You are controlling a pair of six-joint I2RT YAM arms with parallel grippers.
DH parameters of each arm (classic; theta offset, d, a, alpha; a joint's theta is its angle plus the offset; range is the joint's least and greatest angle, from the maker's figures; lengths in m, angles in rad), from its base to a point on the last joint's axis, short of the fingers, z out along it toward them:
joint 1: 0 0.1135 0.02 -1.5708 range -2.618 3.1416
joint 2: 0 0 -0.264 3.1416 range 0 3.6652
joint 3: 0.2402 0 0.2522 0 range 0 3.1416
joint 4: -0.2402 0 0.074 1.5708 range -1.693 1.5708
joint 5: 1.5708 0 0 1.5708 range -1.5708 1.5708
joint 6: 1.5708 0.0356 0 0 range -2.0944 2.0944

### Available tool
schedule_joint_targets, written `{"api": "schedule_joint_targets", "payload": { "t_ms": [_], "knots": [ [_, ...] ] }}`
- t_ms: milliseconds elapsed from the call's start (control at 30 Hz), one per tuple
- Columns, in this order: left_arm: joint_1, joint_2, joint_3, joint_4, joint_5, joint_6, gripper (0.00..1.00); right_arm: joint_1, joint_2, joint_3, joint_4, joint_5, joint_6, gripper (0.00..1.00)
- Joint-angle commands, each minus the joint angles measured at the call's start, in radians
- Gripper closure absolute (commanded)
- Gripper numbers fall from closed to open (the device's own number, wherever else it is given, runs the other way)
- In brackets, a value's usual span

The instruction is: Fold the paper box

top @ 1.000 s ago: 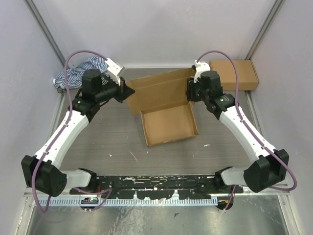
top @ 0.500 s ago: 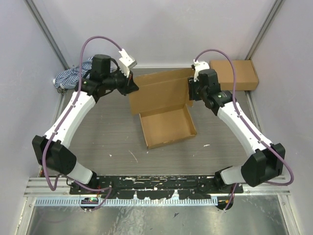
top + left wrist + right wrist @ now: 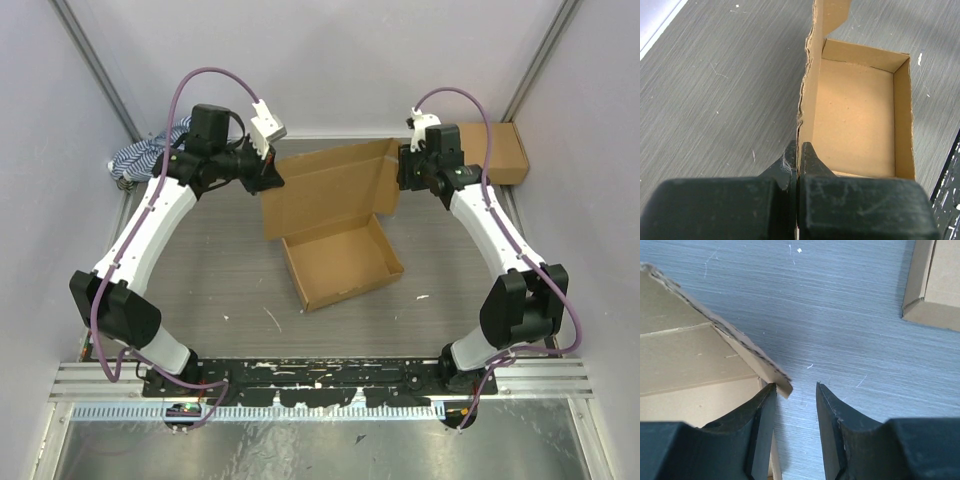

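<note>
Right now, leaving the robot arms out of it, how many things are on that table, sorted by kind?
Cardboard boxes: 2, the open paper box in the middle and a second box at the back right.
Striped cloths: 1, a blue-and-white cloth at the back left.
Total: 3

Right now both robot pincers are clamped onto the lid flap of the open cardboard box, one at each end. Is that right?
Only one is. The left gripper is shut on the lid edge of the paper box, but the right gripper is open: the right wrist view shows its fingers apart, with the lid's corner beside one fingertip, not pinched between them.
</note>
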Motion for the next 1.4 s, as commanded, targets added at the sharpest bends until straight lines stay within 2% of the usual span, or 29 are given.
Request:
{"api": "schedule_joint_targets", "payload": {
  "t_ms": [0,67,267,567,633,767,800,900,967,1033,1067,1200,1367],
  "knots": [
    [-0.004,0.014,0.045,-0.043,0.026,0.047,1.0,-0.057,-0.013,0.084,0.048,-0.205,-0.052,0.55],
    [-0.004,0.017,0.044,-0.044,0.025,0.049,1.0,-0.076,0.007,0.108,0.039,-0.306,-0.08,0.55],
    [-0.003,0.024,0.035,-0.038,0.024,0.048,1.0,-0.08,0.073,0.155,0.013,-0.476,-0.092,0.56],
    [-0.004,0.022,0.023,-0.014,0.023,0.035,1.0,-0.078,0.113,0.172,-0.02,-0.51,-0.095,0.59],
    [-0.003,0.022,0.018,-0.003,0.015,0.025,1.0,-0.074,0.119,0.175,-0.032,-0.516,-0.088,0.64],
    [-0.003,0.019,-0.006,0.05,-0.052,-0.028,1.0,-0.051,0.114,0.179,-0.056,-0.431,-0.059,0.87],
    [-0.003,0.016,-0.012,0.062,-0.076,-0.044,0.99,-0.043,0.109,0.175,-0.056,-0.399,-0.05,0.89],
    [-0.004,0.011,-0.017,0.084,-0.166,-0.11,0.86,-0.02,0.075,0.14,-0.027,-0.307,-0.007,0.95],
    [-0.004,0.006,-0.021,0.089,-0.234,-0.158,0.7,-0.013,0.043,0.104,0.007,-0.278,0.029,0.99],
    [-0.003,-0.006,-0.032,0.089,-0.278,-0.187,0.61,-0.006,0.007,0.062,0.041,-0.253,0.076,0.99],
    [-0.004,-0.013,-0.04,0.095,-0.31,-0.21,0.51,-0.001,-0.007,0.046,0.054,-0.238,0.093,0.99],
    [-0.003,-0.052,-0.082,0.103,-0.425,-0.275,0.43,0.013,-0.047,0.013,0.063,-0.193,0.129,0.99],
    [-0.004,-0.134,-0.126,0.068,-0.566,-0.331,0.44,0.017,-0.057,0.014,0.043,-0.181,0.148,0.99]
  ]
}}
